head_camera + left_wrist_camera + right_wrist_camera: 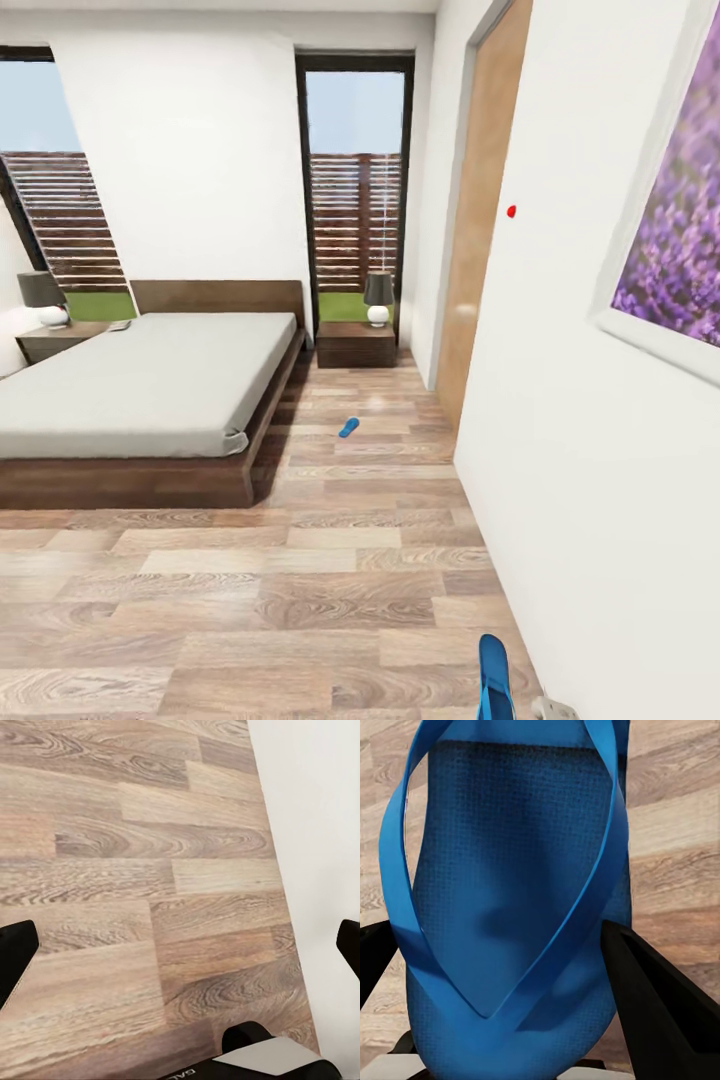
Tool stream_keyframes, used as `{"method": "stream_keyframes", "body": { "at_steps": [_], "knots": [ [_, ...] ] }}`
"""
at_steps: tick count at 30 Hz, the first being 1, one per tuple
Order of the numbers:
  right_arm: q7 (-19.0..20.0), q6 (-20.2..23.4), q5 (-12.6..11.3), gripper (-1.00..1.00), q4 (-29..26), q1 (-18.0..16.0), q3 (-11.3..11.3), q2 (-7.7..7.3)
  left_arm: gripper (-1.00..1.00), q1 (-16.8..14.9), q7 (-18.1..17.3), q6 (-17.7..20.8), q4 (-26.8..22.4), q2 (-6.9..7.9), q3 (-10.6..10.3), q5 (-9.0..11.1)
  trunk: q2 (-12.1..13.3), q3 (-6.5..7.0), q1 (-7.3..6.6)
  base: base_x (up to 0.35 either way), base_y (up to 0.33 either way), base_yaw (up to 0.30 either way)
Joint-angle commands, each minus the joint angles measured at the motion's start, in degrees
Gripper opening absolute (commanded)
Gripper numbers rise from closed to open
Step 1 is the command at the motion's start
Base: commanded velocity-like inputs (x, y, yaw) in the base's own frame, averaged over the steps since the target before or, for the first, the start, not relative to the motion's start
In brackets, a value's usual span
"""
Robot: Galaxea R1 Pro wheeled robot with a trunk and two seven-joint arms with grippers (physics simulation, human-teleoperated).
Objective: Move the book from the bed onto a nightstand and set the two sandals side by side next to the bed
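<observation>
Head view takes in the bed (150, 385), its mattress bare of any book I can make out, with a nightstand (355, 345) at the far corner carrying a lamp (378, 298). One sandal (348, 427) lies on the floor (300, 580) near the bed; the other sandal (510, 892) sits clamped in the right gripper (510, 967) (carrying step, I judge). Next: drive forward and set it beside its mate. The left gripper (180, 945) hangs spread and empty.
</observation>
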Motion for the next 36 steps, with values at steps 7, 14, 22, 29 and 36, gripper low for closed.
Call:
{"method": "stream_keyframes", "body": {
  "at_steps": [7,14,22,29,36],
  "knots": [
    [0.21,0.34,-0.63,-1.0,-0.03,-0.01,-0.05,-0.01,1.0,-0.05,-0.05,-0.09,0.11,0.01,-0.02,0.26,-0.03,-0.07,0.02,0.275,0.0,0.096],
    [0.21,0.34,-0.63,-1.0,-0.02,-0.01,-0.05,0.0,1.0,-0.05,-0.03,-0.08,0.14,0.01,0.0,0.26,-0.03,-0.07,0.02,0.314,0.0,0.007],
    [0.21,0.34,-0.63,-1.0,-0.02,-0.01,-0.05,-0.01,1.0,-0.05,-0.03,-0.08,0.16,0.01,0.08,0.26,-0.03,-0.07,0.02,0.317,0.0,0.0],
    [0.21,0.34,-0.63,-1.0,-0.02,-0.01,-0.05,0.01,1.0,-0.05,-0.03,-0.08,0.16,0.01,0.08,0.26,-0.03,-0.07,0.02,0.319,0.0,0.0],
    [0.21,0.34,-0.63,-1.0,-0.02,-0.01,-0.05,0.0,1.0,-0.05,-0.03,-0.08,0.16,0.01,0.08,0.26,-0.03,-0.07,0.02,0.319,0.0,0.0]
  ]
}}
